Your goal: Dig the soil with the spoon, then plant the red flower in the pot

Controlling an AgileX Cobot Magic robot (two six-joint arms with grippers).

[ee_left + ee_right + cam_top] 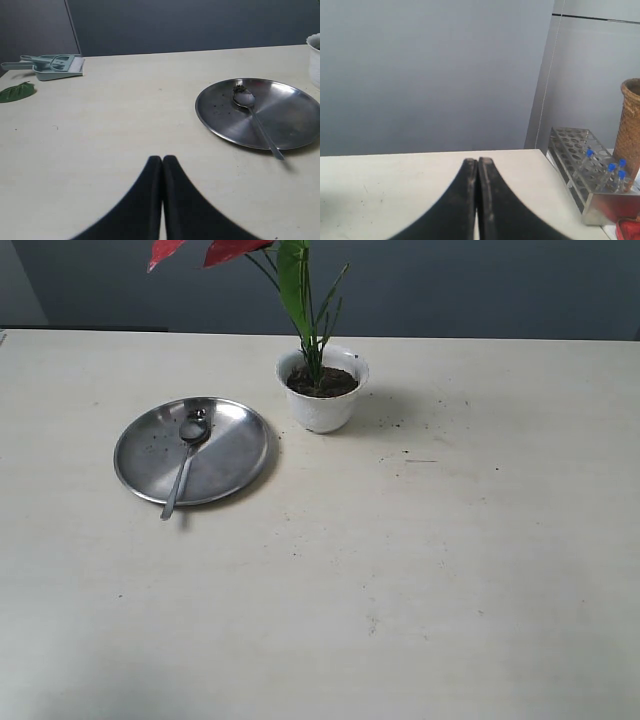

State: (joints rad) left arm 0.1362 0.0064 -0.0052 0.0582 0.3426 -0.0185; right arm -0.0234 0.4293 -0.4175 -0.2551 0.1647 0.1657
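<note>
1. Left wrist view: the left gripper (162,159) had its two black fingers pressed together, nothing between them, over the pale table (125,125).
2. Ahead of it lay the round steel plate (295,120). The spoon (252,112) rested in the plate with dark specks on its bowl and its handle reaching out over the rim.
3. Just beyond the plate, a sliver of the white pot (315,60) showed at the frame's edge. Well apart on the other side sat a pale green dustpan (57,67) and a loose green leaf (17,92).
4. Right wrist view: the right gripper (477,161) was also pressed together and held nothing, pointed at a grey wall (420,75).
5. A metal test-tube rack (580,170) with blue-capped tubes (612,167) stood near a wicker basket (631,125).
6. Exterior view: no gripper was in sight. The pot stood just beside the plate, apart from it.
7. Dark soil (322,383) filled the pot, and the red flower (230,250) stood upright in it, its bloom cut off by the top edge.
8. Soil crumbs (395,425) dotted the table beside the pot.
</note>
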